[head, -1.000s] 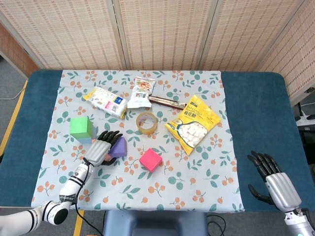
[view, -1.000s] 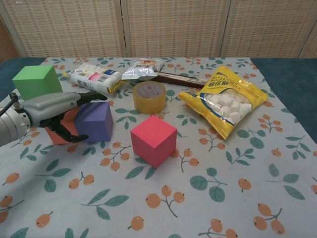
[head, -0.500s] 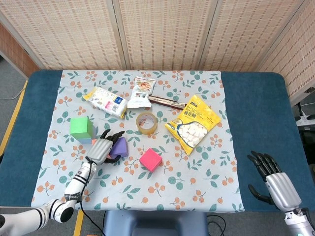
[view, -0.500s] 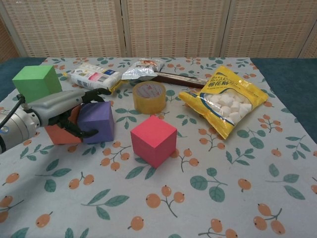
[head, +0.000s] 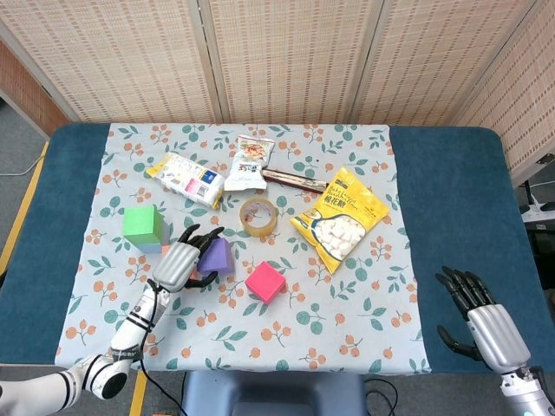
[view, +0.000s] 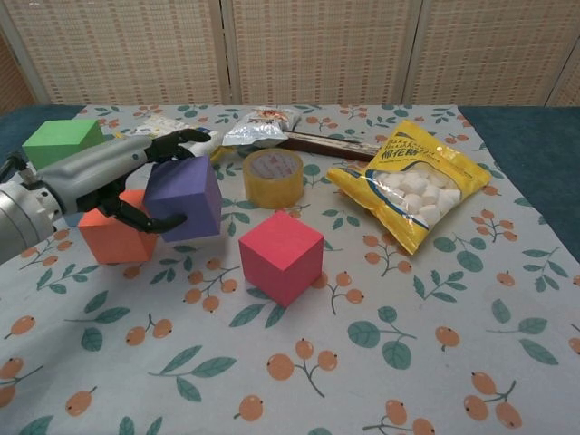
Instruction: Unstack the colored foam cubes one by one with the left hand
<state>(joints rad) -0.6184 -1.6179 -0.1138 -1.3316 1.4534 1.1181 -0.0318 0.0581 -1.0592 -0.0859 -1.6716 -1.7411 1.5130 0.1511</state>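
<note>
Chest view: purple cube in left-hand grip, above desk

Left hand clasped purple cube, tilted, apparently raised off the desk. Orange cube sat just beside it, partly behind the fingers; pink cube lay to the right, apart. Green cube stood behind. Right hand empty, fingers spread, well apart

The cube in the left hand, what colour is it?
Purple cube; clearest in the chest view.
</note>
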